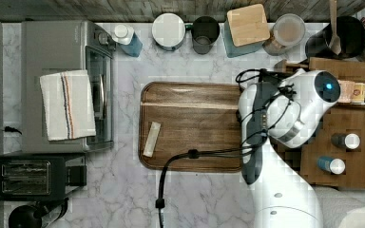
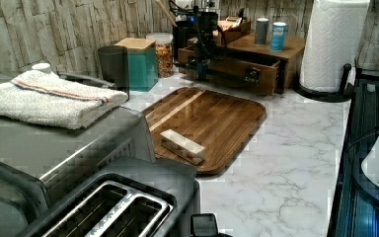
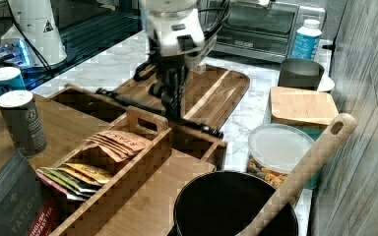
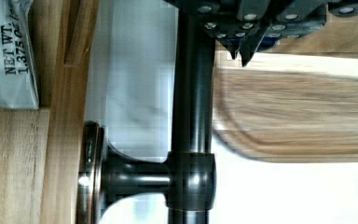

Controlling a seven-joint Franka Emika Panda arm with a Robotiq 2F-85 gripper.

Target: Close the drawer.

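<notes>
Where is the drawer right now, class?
In the left view the drawer stands pulled out of the wooden stand at the counter's far end, just beyond the dark tray, with the gripper at its handle.

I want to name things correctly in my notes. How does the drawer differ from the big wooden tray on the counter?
The drawer is pulled out of a wooden cabinet and has a dark bar handle on its front; the tray lies flat on the marble counter with no handle. The drawer has square corners, the tray rounded ones. A small box lies on the tray. Both are brown wood.
</notes>
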